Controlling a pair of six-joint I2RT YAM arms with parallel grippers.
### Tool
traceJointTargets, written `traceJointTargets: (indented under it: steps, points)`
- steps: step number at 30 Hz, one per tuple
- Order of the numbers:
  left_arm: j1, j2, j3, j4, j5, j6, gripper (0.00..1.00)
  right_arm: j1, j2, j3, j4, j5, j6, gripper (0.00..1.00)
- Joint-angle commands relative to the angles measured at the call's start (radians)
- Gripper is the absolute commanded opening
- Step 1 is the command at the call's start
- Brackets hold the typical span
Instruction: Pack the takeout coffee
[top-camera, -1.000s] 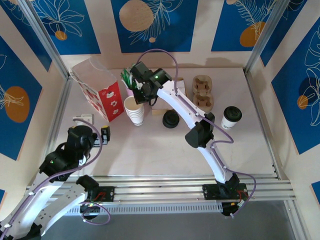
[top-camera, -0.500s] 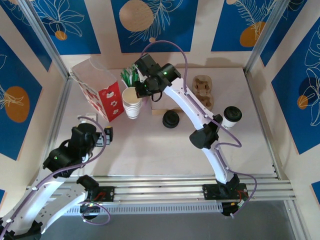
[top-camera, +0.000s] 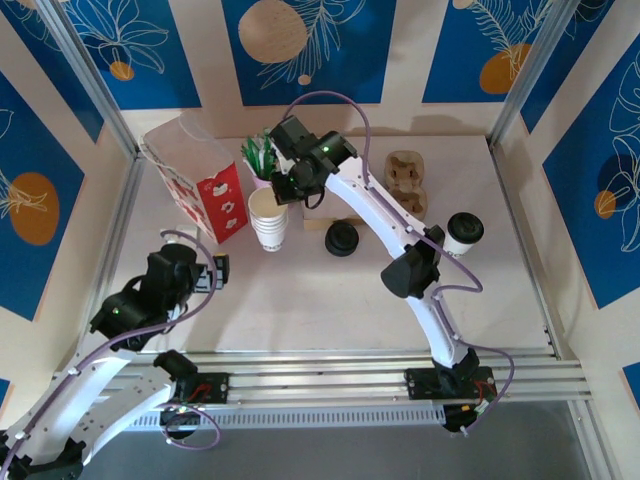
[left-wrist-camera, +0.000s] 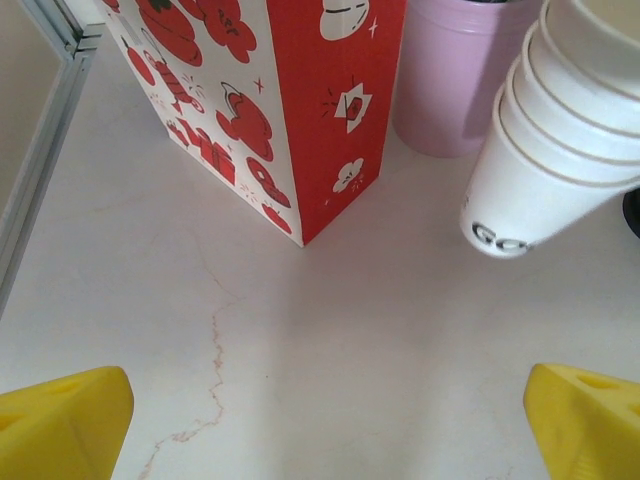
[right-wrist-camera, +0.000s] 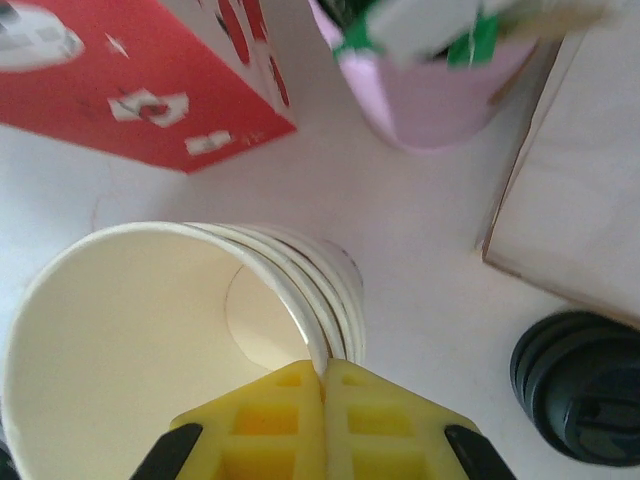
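Observation:
The takeout coffee (top-camera: 463, 232), a white cup with a black lid, stands at the right of the table, apart from both grippers. My right gripper (top-camera: 287, 188) (right-wrist-camera: 324, 372) is shut on the rim of the top cup of a stack of lidless white cups (top-camera: 268, 220) (right-wrist-camera: 190, 330). That stack (left-wrist-camera: 555, 140) leans in the left wrist view. The red-and-white paper bag (top-camera: 195, 178) (left-wrist-camera: 300, 100) stands open at the back left. In front of the bag my left gripper (top-camera: 217, 270) (left-wrist-camera: 330, 425) is open with bare table between its fingers.
A pink cup of green packets (top-camera: 260, 160) (right-wrist-camera: 440, 95) stands behind the stack. A pile of black lids (top-camera: 342, 238) (right-wrist-camera: 585, 385) lies right of it, by a flat beige box (right-wrist-camera: 590, 170). The brown cardboard carrier (top-camera: 407, 183) lies at the back.
The right gripper stayed shut on the cup rim, carrying the stack slightly back-left and then forward again. The left gripper edged a little to the right, still open.

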Motion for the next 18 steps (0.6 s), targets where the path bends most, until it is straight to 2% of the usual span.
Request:
traceJointTargets:
  steps: [1, 3, 6, 8, 10, 18]
  points:
    - [0.005, 0.012, 0.028, -0.014, 0.030, 0.007, 1.00, -0.016, -0.004, 0.081, -0.050, -0.091, 0.041, 0.00]
    - [0.006, 0.025, 0.035, -0.012, 0.059, -0.017, 1.00, -0.005, -0.045, -0.025, 0.050, -0.077, 0.007, 0.00]
    - [0.007, 0.060, 0.074, -0.025, 0.148, -0.099, 1.00, -0.030, -0.026, -0.003, -0.006, -0.121, 0.036, 0.00]
    - [0.007, 0.071, 0.090, -0.025, 0.202, -0.194, 1.00, -0.040, -0.057, -0.074, 0.033, -0.119, 0.034, 0.00]
    - [0.007, 0.064, 0.064, 0.047, 0.297, -0.283, 1.00, -0.033, -0.108, -0.174, 0.103, -0.118, 0.020, 0.00]
    - [0.026, 0.095, -0.082, 0.340, 0.464, -0.573, 0.97, -0.037, -0.145, -0.235, 0.134, -0.127, 0.036, 0.00]
